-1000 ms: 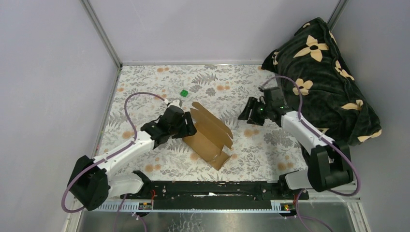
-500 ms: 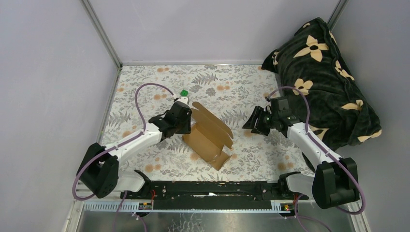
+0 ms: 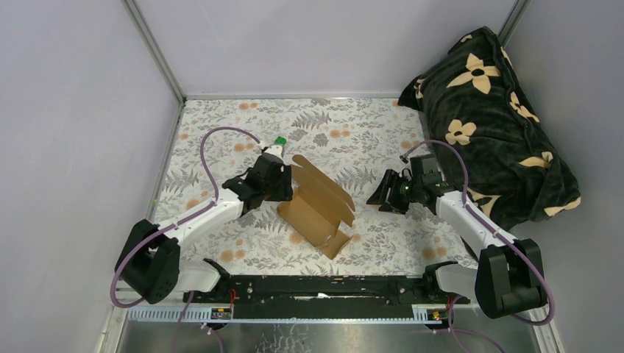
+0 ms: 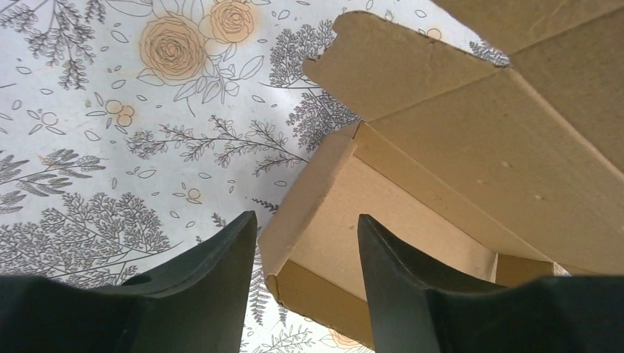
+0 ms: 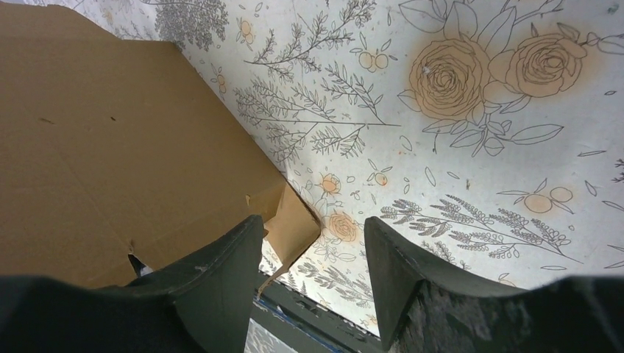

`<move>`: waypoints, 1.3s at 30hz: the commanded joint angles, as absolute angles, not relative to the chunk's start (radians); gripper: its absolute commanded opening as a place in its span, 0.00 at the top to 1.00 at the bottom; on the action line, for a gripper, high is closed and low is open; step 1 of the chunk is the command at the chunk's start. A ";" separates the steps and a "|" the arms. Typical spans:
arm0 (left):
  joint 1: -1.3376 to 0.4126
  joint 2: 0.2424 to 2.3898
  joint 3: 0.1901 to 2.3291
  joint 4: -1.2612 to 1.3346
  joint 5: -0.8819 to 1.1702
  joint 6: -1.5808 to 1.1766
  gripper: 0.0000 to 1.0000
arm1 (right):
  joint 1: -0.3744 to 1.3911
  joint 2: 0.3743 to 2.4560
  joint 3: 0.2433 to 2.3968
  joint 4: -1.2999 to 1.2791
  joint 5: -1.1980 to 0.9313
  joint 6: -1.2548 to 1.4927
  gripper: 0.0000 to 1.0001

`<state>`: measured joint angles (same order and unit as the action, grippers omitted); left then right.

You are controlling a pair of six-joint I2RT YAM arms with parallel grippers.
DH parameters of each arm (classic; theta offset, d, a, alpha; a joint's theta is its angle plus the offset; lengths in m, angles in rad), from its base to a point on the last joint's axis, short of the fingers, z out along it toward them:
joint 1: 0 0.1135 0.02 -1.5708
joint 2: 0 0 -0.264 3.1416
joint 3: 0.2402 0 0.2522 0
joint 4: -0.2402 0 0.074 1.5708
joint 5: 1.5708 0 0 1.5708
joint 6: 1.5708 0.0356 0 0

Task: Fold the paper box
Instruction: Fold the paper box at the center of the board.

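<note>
The paper box is plain brown cardboard, partly folded, with its long flaps standing up and open in the middle of the floral mat. My left gripper is at the box's left end and is open. In the left wrist view the box's corner lies between the two fingers of that gripper. My right gripper hangs open to the right of the box, apart from it. In the right wrist view the box fills the left side, and a corner flap of it and mat show between the fingers of the gripper.
A tiny green cube lies on the mat just behind the left gripper. A dark flowered blanket is heaped at the back right, beside the right arm. Grey walls close in the mat on the left, back and right.
The right gripper has come down and nearer, staying to the right of the box. The left gripper has shifted slightly along the box's left end, its jaws a little narrower.
</note>
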<state>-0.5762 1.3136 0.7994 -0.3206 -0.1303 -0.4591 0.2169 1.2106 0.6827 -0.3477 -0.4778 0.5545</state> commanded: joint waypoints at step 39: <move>-0.688 1.431 0.697 -0.221 -0.269 -0.685 0.76 | 0.289 1.004 0.529 -0.443 -0.400 0.638 0.46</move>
<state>-0.6613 1.4258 0.6895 -0.2398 -0.1978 -0.5716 0.2733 0.9768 0.4942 -0.4618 -0.4515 0.6441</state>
